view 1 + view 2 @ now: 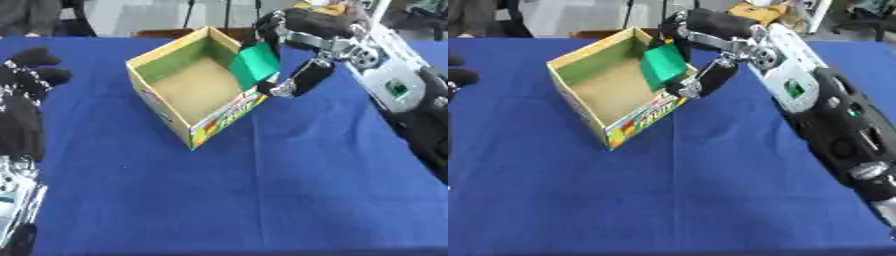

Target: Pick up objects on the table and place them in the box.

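A cardboard box (197, 90) stands open on the bench (289, 190), which is covered in a blue cloth. The box sits toward eleven o'clock from the middle of the bench, turned so that one corner faces the robot. Its inside walls are green, its floor plain brown, and the outer side facing five o'clock carries bright printed fruit colours and lettering.

The right hand (302, 50) reaches in from the right and hangs over the box's three o'clock rim. Its fingers (302, 79) are curled round a thick green block (256, 65), with the thumb on one side and the other fingers across the top. The green object is tilted, its lower edge dipping just inside the box opening, above the brown floor. Whether it touches the box wall is hard to say from these views; it looks to be just beside the rim. The right forearm (815, 105), black with silver and white panels, runs down toward four o'clock along the bench edge.

The left hand (22, 95) shows at nine o'clock in the left eye view, well apart from the box. It is black, fingers roughly level and relaxed, holding nothing. In the right eye view only a sliver of it shows at the edge.

The inside of the box shows only its brown floor
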Action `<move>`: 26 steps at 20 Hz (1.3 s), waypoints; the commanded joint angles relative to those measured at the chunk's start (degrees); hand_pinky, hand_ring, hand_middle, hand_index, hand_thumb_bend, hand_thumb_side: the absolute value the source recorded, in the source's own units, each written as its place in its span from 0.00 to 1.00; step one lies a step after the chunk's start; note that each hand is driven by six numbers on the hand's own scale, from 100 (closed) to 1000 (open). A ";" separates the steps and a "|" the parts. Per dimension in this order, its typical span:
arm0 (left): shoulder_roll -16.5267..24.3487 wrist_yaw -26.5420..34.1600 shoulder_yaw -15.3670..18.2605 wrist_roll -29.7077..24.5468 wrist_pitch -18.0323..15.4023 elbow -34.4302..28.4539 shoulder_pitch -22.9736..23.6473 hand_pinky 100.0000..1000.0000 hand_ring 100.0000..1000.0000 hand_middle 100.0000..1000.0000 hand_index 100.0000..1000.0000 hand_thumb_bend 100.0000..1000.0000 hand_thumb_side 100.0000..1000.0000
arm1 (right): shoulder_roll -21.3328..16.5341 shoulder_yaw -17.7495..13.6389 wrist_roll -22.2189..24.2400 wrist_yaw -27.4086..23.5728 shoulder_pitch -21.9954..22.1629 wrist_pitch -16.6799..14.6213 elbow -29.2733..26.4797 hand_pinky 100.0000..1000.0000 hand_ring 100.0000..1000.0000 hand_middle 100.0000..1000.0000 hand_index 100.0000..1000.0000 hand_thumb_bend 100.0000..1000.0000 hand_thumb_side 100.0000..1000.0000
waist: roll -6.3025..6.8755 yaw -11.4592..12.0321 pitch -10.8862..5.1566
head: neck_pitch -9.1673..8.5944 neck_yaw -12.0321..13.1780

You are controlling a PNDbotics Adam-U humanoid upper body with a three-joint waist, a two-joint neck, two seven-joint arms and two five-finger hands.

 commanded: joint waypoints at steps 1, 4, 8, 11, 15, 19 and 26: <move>-0.53 0.25 -0.53 -0.72 -0.02 -1.29 -2.03 0.67 0.57 0.58 0.72 0.56 1.00 | 2.33 -3.43 -1.59 5.15 -2.80 0.97 6.89 0.40 0.34 0.24 0.38 0.00 0.00 | 0.08 1.67 -0.42 | -1.78 -1.92; -1.56 0.52 -1.27 -1.48 0.10 -1.65 -3.64 0.67 0.57 0.58 0.72 0.57 1.00 | 4.36 -6.81 -4.40 10.65 -4.09 2.01 14.28 0.41 0.36 0.25 0.39 0.00 0.00 | -0.08 5.26 0.18 | -3.29 -4.97; -2.00 0.82 -1.71 -2.09 0.44 -1.91 -4.42 0.67 0.57 0.58 0.72 0.55 1.00 | 5.63 -10.39 -9.09 16.77 -5.01 2.79 21.56 0.41 0.38 0.27 0.41 0.00 0.00 | 0.00 8.57 0.65 | -4.71 -8.03; -1.97 0.91 -1.68 -2.11 0.59 -1.92 -4.33 0.67 0.57 0.58 0.72 0.56 1.00 | 6.35 -10.94 -10.90 20.43 -5.22 2.15 24.48 0.46 0.48 0.41 0.54 0.00 0.06 | 0.11 9.43 0.94 | -4.97 -9.45; -2.00 0.99 -1.74 -2.18 0.67 -1.94 -4.26 0.67 0.57 0.58 0.72 0.57 1.00 | 7.37 -10.86 -9.45 23.95 -5.07 0.90 27.32 0.58 0.66 0.71 0.78 0.00 0.27 | 0.21 9.71 1.06 | -5.06 -10.12; -2.03 0.99 -1.72 -2.19 0.66 -1.93 -4.20 0.67 0.57 0.58 0.72 0.57 1.00 | 7.68 -11.10 -8.69 25.50 -5.02 -0.94 27.50 0.63 0.72 0.82 0.86 0.27 0.45 | 0.16 9.54 0.92 | -5.01 -10.32; -1.83 0.88 -1.60 -2.12 0.62 -1.83 -3.96 0.67 0.57 0.58 0.72 0.57 1.00 | 7.02 -10.79 -10.62 25.16 -4.90 -2.42 24.55 0.64 0.74 0.84 0.88 0.50 0.56 | 0.14 8.66 0.42 | -4.97 -9.76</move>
